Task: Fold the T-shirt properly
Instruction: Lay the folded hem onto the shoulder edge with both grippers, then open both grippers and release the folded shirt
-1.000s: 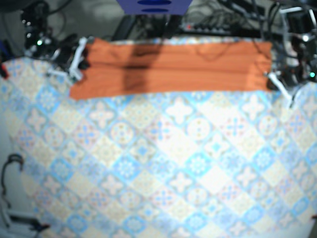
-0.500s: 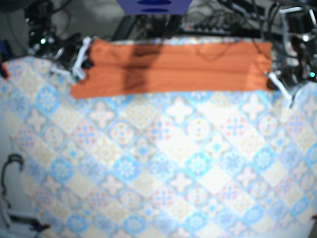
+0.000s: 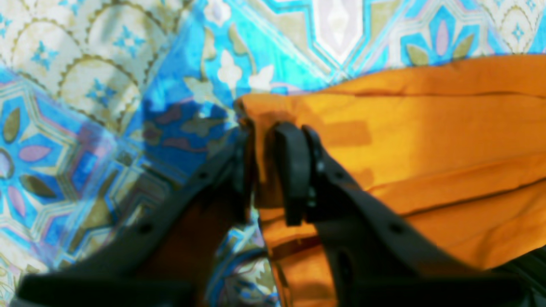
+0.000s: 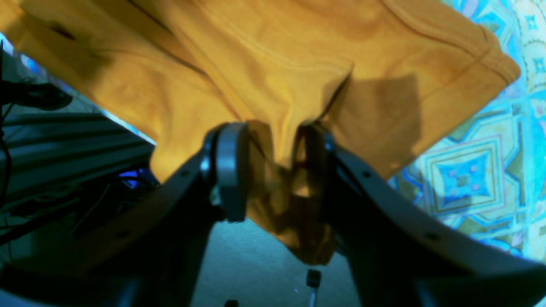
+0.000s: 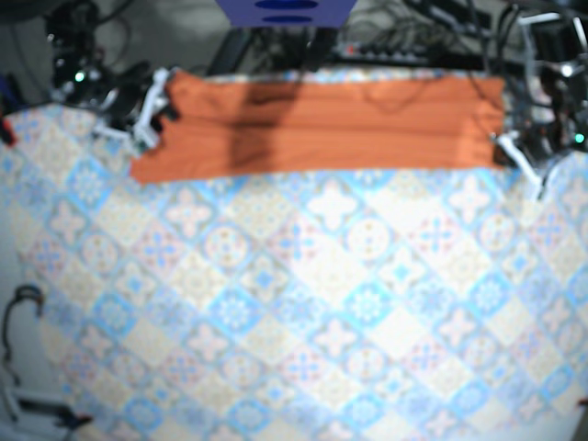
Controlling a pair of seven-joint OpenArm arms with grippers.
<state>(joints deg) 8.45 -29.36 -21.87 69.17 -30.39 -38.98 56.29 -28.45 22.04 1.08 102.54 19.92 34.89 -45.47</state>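
Observation:
The orange T-shirt (image 5: pixel 322 124) lies folded into a long band along the table's far edge. In the base view my right gripper (image 5: pixel 154 112) is at the band's left end and my left gripper (image 5: pixel 507 149) at its right end. In the left wrist view the left gripper (image 3: pixel 265 168) is opening around a corner of the T-shirt (image 3: pixel 426 140), with cloth still between the black fingers (image 3: pixel 292 170). The right wrist view shows the right gripper (image 4: pixel 273 170) opening around a bunched fold of the T-shirt (image 4: pixel 264 68), lifted slightly over the table's edge.
A patterned blue and cream tablecloth (image 5: pixel 312 303) covers the table. Cables and dark equipment (image 5: pixel 404 41) crowd the area beyond the far edge. A blue object (image 5: pixel 285 11) sits at top centre. A black cable loop (image 5: pixel 23 303) hangs at the left edge.
The right gripper at the band's left end has shifted slightly to the right, nudging that end of the shirt with it. The left gripper has stayed in place.

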